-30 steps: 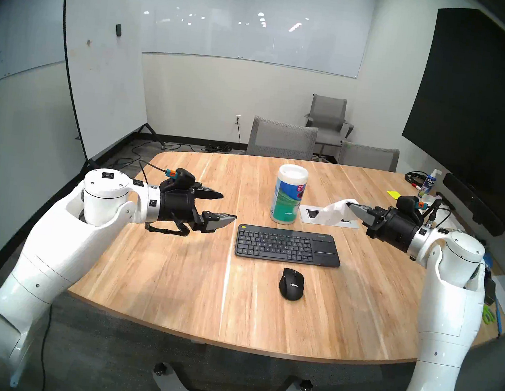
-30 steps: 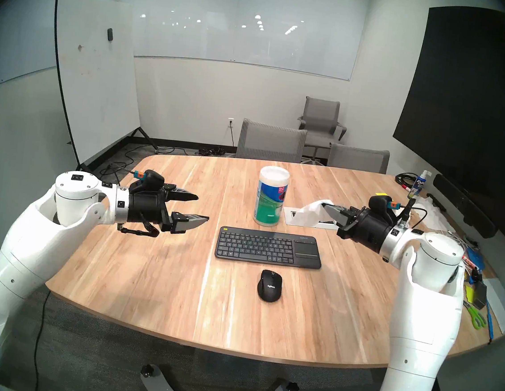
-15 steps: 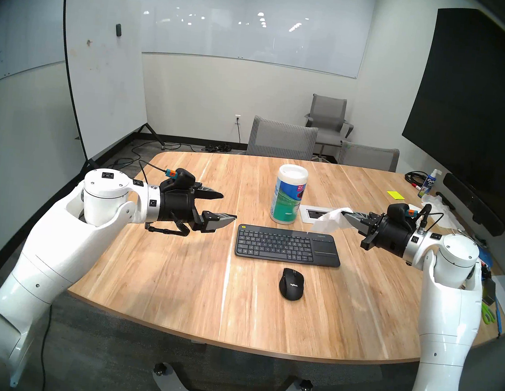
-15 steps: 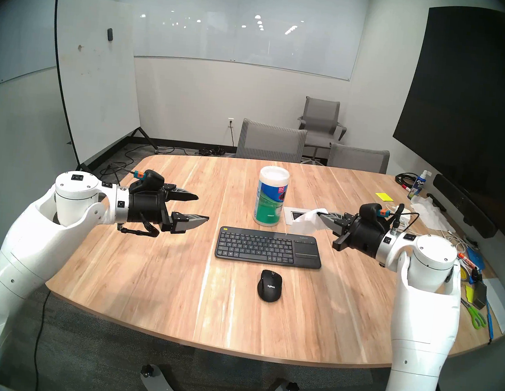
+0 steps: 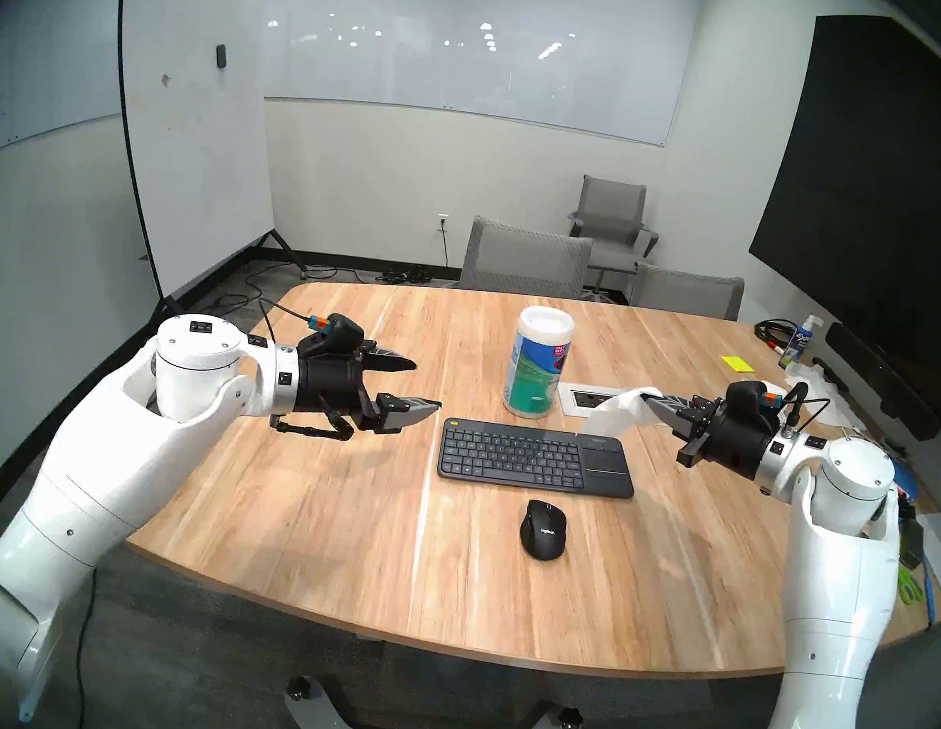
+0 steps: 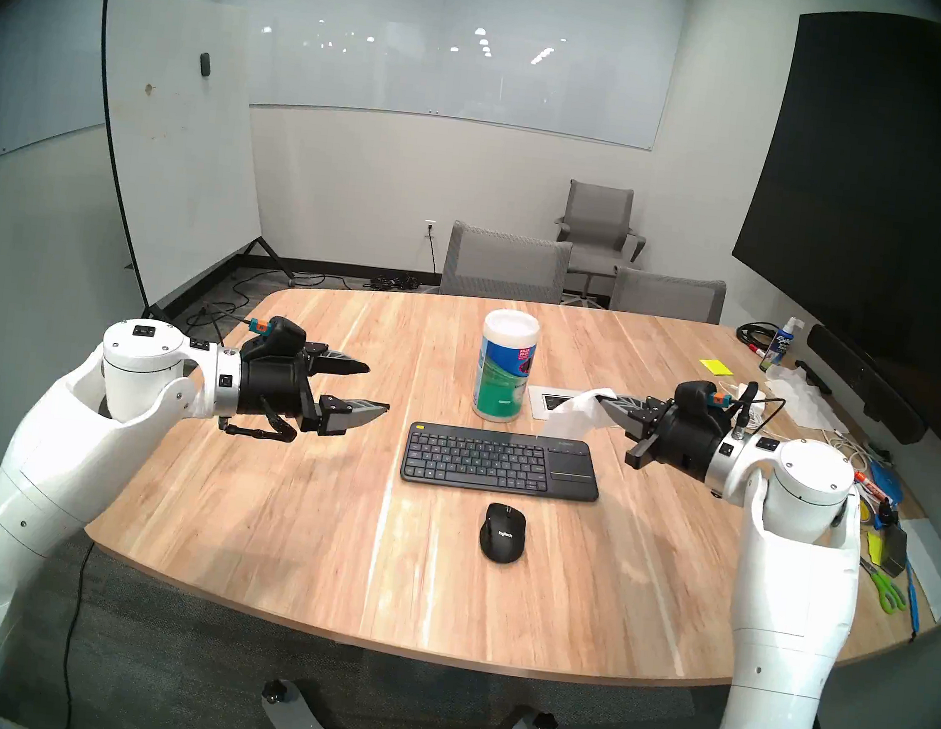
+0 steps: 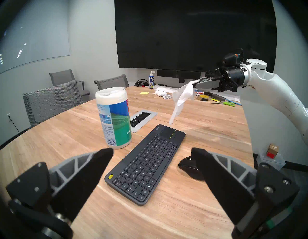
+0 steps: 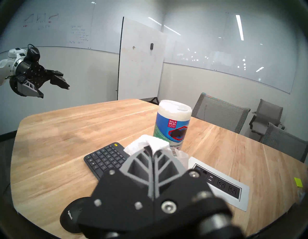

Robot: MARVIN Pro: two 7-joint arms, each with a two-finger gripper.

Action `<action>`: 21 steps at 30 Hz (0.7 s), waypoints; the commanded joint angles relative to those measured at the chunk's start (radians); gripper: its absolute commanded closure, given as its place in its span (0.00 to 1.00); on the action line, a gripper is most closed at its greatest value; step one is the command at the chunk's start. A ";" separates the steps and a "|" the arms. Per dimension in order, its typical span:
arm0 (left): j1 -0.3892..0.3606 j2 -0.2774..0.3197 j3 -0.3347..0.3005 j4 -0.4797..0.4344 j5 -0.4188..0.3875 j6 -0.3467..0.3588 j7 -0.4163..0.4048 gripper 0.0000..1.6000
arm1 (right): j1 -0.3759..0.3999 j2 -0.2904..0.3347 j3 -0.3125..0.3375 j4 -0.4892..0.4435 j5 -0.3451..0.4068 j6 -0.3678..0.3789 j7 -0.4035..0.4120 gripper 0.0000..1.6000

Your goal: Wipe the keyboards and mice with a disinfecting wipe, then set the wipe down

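**Wipe pinched, hanging over keyboard corner**

Thin, soft, nearly weightless: the wipe (image 5: 616, 414) droops in a limp fold from the right pincer (image 5: 652, 402), clenched on one bunched end. Likely damp, so prone to cling and drag rather than slide; too floppy to push with a free edge. Best kept gripped at the bunched end, with the loose tail pressed flat under the closed tips for wiping. Could slip out if tugged hard across the keys.

Hangs clear of the counter (image 5: 325, 513), lower tip just above the touchpad end of the keyboard (image 5: 536, 458), not visibly touching it. Sits right at the pincer tips, trailing down and toward the middle of the counter.

Keyboard flat and stiff, light enough to skid under a sideways stroke; probably needs gentle pressure or bracing. Mouse (image 5: 543, 529) lies nearer the robot than the keyboard, apart from it, small, rounded and easy to nudge.

Left pincer (image 5: 420, 384) released, jaws wide, empty, held above the counter well left of the keyboard. Canister (image 5: 537, 371) stands upright just behind the keyboard.
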 commanded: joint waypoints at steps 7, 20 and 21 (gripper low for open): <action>-0.007 0.001 -0.007 -0.011 -0.002 -0.001 0.001 0.00 | 0.021 -0.008 0.003 -0.012 0.005 -0.007 -0.001 1.00; -0.007 0.001 -0.007 -0.011 -0.002 -0.001 0.001 0.00 | 0.003 0.027 -0.029 -0.060 -0.065 0.027 0.000 1.00; -0.007 0.001 -0.007 -0.011 -0.002 -0.001 0.001 0.00 | 0.009 0.032 -0.032 -0.058 -0.066 0.047 0.011 1.00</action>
